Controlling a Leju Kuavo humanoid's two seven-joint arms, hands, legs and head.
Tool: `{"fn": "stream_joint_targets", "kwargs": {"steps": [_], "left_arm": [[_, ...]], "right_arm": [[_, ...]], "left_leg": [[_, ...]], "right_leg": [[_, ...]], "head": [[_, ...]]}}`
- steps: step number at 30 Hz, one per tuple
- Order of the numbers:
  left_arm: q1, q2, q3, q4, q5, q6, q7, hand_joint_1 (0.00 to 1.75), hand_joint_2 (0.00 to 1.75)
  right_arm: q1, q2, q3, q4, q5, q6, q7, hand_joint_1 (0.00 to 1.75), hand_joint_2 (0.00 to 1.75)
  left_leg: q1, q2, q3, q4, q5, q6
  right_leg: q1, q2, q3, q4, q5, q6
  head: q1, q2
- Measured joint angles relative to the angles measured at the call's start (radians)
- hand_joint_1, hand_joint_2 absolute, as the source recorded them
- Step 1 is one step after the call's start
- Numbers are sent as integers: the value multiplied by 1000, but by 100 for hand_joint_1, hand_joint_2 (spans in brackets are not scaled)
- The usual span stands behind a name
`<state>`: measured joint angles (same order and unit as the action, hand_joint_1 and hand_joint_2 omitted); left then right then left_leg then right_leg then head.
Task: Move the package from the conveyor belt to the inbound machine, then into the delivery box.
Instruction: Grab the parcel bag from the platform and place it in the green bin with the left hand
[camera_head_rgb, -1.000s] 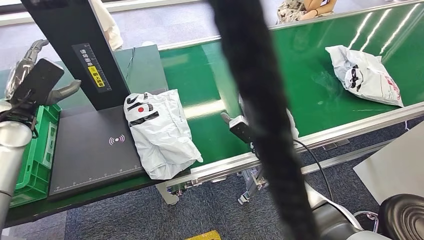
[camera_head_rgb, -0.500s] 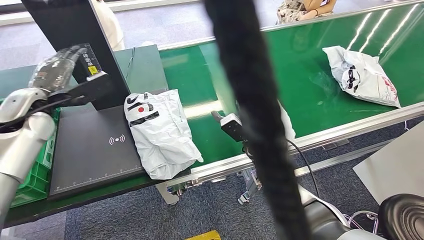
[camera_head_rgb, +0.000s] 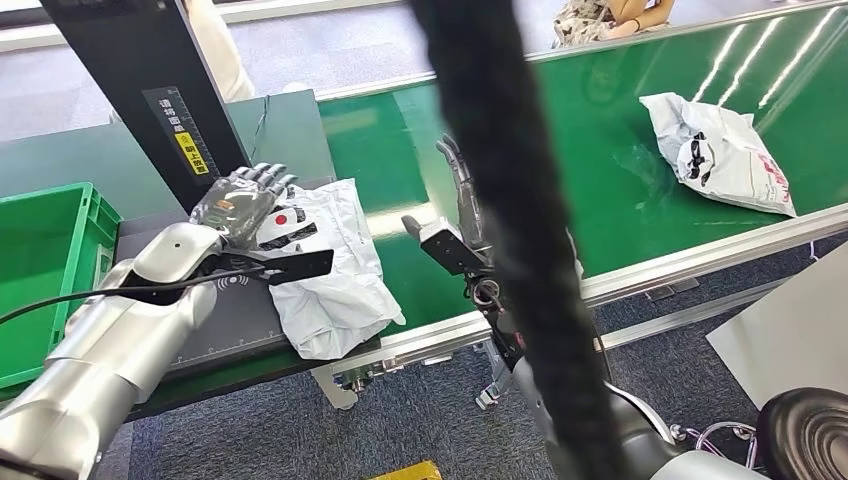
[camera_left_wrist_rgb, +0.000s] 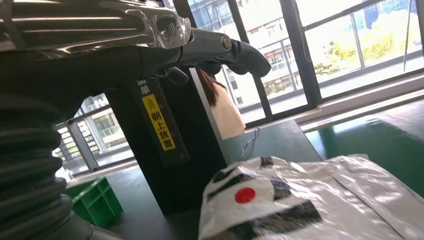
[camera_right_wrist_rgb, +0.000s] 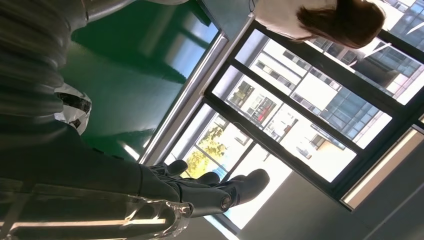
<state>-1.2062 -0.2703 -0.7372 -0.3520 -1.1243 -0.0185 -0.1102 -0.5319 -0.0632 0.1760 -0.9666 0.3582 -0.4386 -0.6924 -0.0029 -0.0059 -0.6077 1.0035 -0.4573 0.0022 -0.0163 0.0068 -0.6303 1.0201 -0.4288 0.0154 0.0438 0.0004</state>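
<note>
A white package with black marks and a red dot lies half on the black inbound machine pad, half on the green conveyor belt. My left hand hovers open just above its near-post end, fingers stretched out; in the left wrist view the fingers are above the package, not touching it. My right hand is open and raised over the belt beside the package, partly hidden by a black cable. In the right wrist view its fingers are extended with nothing in them.
A second white package lies further along the belt. The machine's black post with a yellow label stands right behind my left hand. A green crate sits left of the pad. A person stands beyond the belt.
My left arm has swung from over the green crate rightward to above the package. My right hand has risen over the belt. The far package has drifted slightly left.
</note>
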Motion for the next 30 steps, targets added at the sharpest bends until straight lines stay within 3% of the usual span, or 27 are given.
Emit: {"fn": "stream_joint_targets", "kwargs": {"steps": [15, 30], "left_arm": [[110, -67, 42, 11, 195, -30, -44, 0, 175], [230, -56, 81, 36, 334, 15, -68, 0, 175]], "right_arm": [[1, 23, -18, 12, 9, -4, 3, 0, 175], [69, 34, -59, -70, 37, 9, 25, 0, 175]], "left_leg": [[0, 0, 0, 0, 0, 0], [0, 0, 0, 0, 0, 0]], "right_leg": [[-1, 0, 0, 0, 0, 0], [-1, 0, 0, 0, 0, 0]], "head": [[0, 0], [0, 0]]}}
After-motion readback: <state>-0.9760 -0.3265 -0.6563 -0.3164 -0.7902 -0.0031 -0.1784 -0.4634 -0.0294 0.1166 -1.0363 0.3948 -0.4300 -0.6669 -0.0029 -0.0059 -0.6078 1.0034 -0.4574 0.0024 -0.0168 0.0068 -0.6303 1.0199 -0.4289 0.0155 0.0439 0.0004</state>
